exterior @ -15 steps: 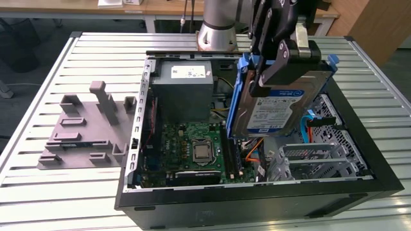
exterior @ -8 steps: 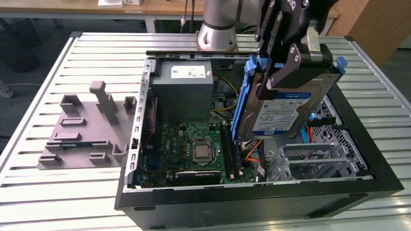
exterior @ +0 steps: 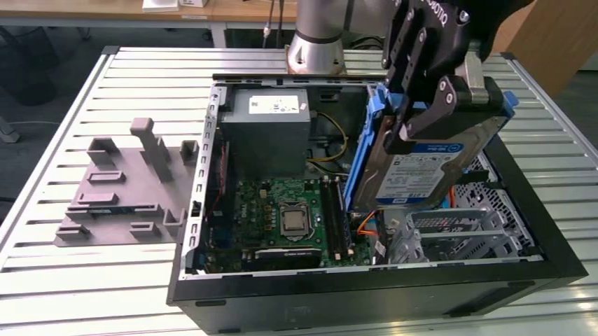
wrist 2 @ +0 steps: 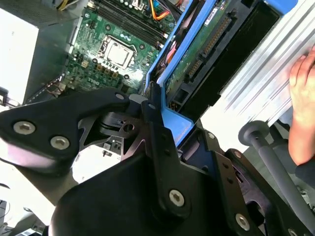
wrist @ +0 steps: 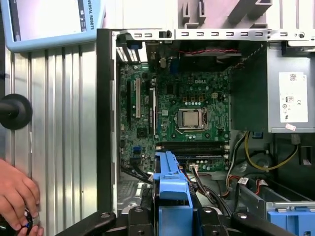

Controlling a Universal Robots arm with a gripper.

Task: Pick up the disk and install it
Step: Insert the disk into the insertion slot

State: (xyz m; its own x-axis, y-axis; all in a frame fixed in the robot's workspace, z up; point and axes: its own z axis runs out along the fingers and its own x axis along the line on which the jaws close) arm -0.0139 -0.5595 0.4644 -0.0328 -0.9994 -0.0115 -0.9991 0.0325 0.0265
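Open computer case (exterior: 374,297) lying on its side across the middle of the slatted counter (exterior: 84,294), its opening facing up so the inside can be reached from above. The pincer (exterior: 447,105) of the 1 arm is closed on the disk (exterior: 422,168): its 2 fingers (exterior: 439,112) clamp the upper end across the blue rail frame, which leaves the lower end free to enter a bay. The disk hangs tilted, label outward, clear of the counter, with its lower end over the metal drive cage (exterior: 463,227) on the side of the case toward the exterior view's right. Whether that end touches the cage cannot be told.

Inside the case, the circuit board (exterior: 276,210) lies flat, and the grey power box (exterior: 266,126) sits toward the counter's far edge in the exterior view. A grey plastic fixture (exterior: 122,189) rests between the case and the counter edge on the exterior view's left, apart from the work. In the first wrist view a person's hand (wrist: 17,194) rests at the counter's edge, well away from the case, probably on a control.
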